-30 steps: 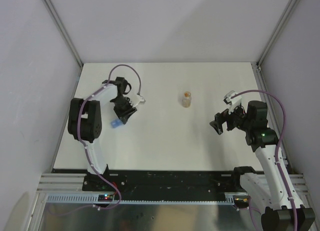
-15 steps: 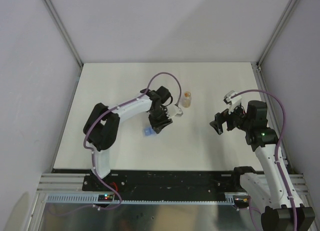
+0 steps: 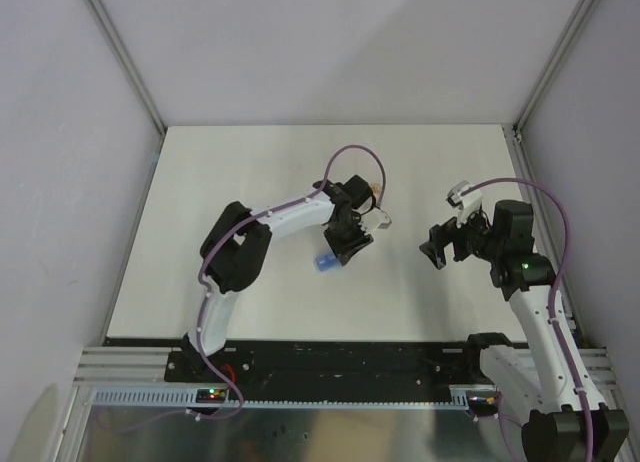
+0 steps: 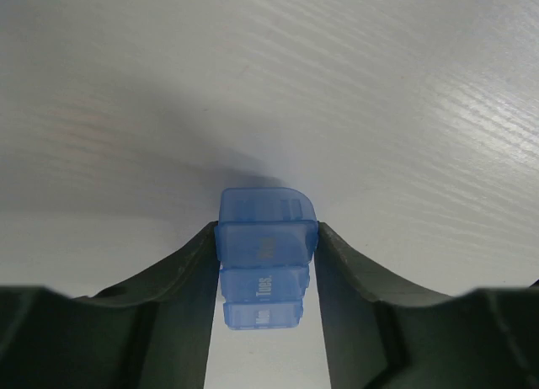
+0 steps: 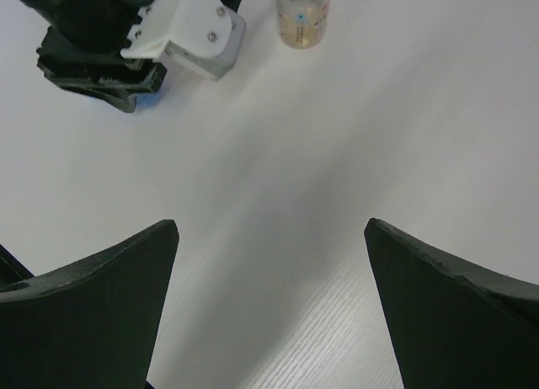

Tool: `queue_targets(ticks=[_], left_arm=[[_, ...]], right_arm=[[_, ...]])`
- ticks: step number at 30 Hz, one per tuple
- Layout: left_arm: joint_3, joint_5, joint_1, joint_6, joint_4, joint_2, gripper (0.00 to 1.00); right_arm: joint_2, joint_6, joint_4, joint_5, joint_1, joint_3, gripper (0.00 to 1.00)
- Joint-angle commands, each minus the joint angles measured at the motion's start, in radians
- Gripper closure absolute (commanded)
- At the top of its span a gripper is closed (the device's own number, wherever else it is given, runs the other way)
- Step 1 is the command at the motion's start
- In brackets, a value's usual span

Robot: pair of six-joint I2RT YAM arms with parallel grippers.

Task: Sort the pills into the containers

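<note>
**Ana:** What has moved since a second ago?

**Ben:** The left arm has swung from the 9 o'clock side of the table (image 3: pixel 250 162) to its middle, and it has carried the containers (image 3: pixel 325 263) along. The right arm has stayed in its place.

**Ana:** Where are the containers now?

**Ben:** The blue strip is clamped in the left gripper (image 4: pixel 265 258), at about 7 o'clock from the vial (image 3: pixel 375 190) and near it. In the left wrist view the jaws press on its two long sides, and the far end sticks out past the fingertips. Whether it rests on the table or hangs just above it cannot be told.

**Ana:** And the right gripper (image 5: pixel 269 237)?

**Ben:** It stands wide open and holds nothing, at about 4 o'clock from the vial and well apart from it.

**Ana:** The pills (image 5: pixel 301 34)?

**Ben:** They show only as an orange-brown mass low in the upright vial.

**Ana:** How will the strip handle?

**Ben:** Probably it is very light, of thin stiff plastic, and smooth, so it can slip or turn between the pads. Too hard a squeeze could bend the walls. The present hold, across the narrow width near the middle, seems the right one. The lids look closed and will probably need opening.
</note>
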Motion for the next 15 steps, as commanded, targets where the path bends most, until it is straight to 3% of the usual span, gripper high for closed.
queue_targets(ticks=[1,9,15], left_arm=[[0.046,-0.017,-0.035,-0.038,0.004,0.010,0.45],[-0.008,-0.017,-0.040,-0.013,0.012,-0.062,0.06],[-0.136,-0.030,-0.014,0.044,0.066,-0.176,0.01]], right_arm=[[-0.001,-0.008,0.005,0.000,-0.007,0.014,0.00],[-0.005,-0.007,0.004,-0.007,-0.010,0.014,0.00],[-0.008,-0.007,0.004,-0.013,-0.011,0.014,0.00]])
